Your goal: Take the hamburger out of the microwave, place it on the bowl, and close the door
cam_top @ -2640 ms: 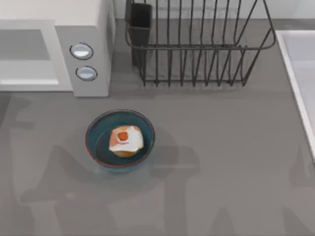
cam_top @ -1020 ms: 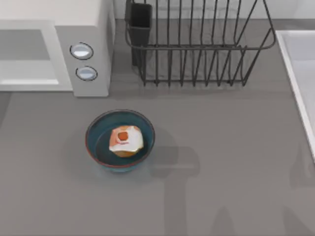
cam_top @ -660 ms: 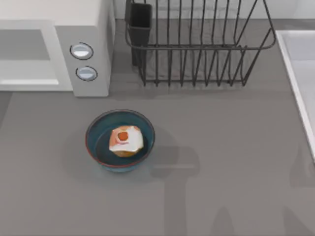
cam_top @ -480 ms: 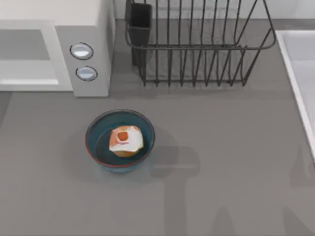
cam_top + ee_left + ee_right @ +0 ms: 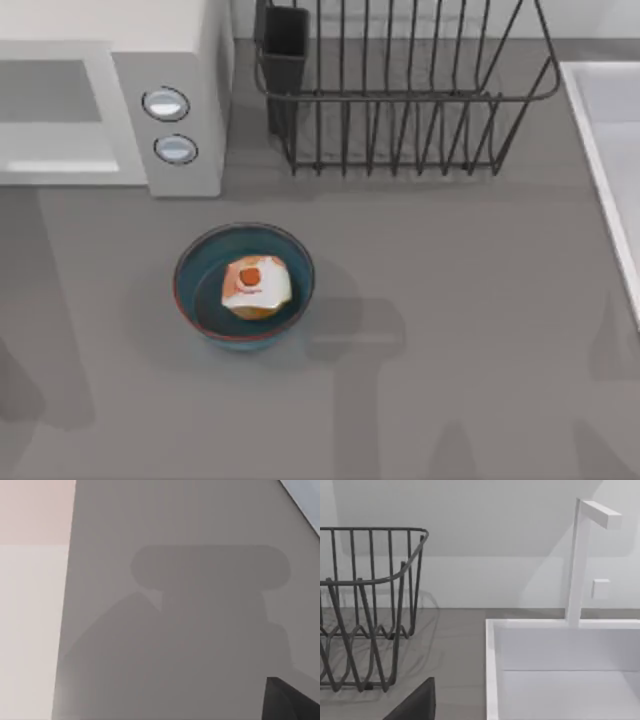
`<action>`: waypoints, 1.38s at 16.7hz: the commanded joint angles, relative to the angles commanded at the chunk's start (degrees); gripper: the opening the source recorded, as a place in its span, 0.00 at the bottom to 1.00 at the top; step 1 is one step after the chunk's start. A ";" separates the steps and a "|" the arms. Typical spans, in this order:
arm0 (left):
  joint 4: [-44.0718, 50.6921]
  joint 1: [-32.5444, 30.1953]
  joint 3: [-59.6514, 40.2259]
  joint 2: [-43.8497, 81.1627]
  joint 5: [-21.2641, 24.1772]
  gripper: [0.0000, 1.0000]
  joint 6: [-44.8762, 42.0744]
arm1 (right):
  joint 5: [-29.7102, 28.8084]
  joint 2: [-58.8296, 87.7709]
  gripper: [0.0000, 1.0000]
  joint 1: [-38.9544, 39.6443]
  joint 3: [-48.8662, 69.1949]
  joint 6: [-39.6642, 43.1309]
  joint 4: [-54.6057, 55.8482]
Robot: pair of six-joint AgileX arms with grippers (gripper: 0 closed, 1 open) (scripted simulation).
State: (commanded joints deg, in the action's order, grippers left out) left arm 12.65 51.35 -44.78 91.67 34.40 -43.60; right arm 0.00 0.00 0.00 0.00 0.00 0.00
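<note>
The hamburger point(image 5: 256, 284) lies inside the blue bowl point(image 5: 190, 268), which stands on the grey table in front of the microwave point(image 5: 180, 70). Two round knobs point(image 5: 166, 103) sit on the microwave's front. Left of them is a grey panel point(image 5: 50, 90) above a white strip; I cannot tell whether that is the door or the cavity. A dark piece of my left gripper point(image 5: 292, 700) shows over bare table in the left wrist view. A dark piece of my right gripper point(image 5: 415, 705) shows near the rack and sink in the right wrist view.
A dark wire dish rack point(image 5: 400, 100) with a black cup holder point(image 5: 285, 45) stands at the back, right of the microwave. A white sink point(image 5: 610, 140) runs along the right edge, with a white faucet point(image 5: 580, 555). Arm shadows fall on the table's lower left.
The hamburger, bowl and microwave stay put. Only the shadows on the table's left side have shifted; a long shadow now lies at the lower left.
</note>
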 joint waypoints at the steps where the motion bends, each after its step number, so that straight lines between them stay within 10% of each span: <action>1: -0.75 -0.67 1.22 -1.17 -0.33 0.00 0.75 | 0.00 0.00 1.00 0.00 0.00 0.00 0.00; 23: -7.14 -20.19 18.43 -20.23 -12.10 0.00 19.63 | 0.00 0.00 1.00 0.00 0.00 0.00 0.00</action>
State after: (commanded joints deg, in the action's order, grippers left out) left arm 5.50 31.16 -26.36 71.45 22.30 -23.98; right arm 0.00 0.00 0.00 0.00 0.00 0.00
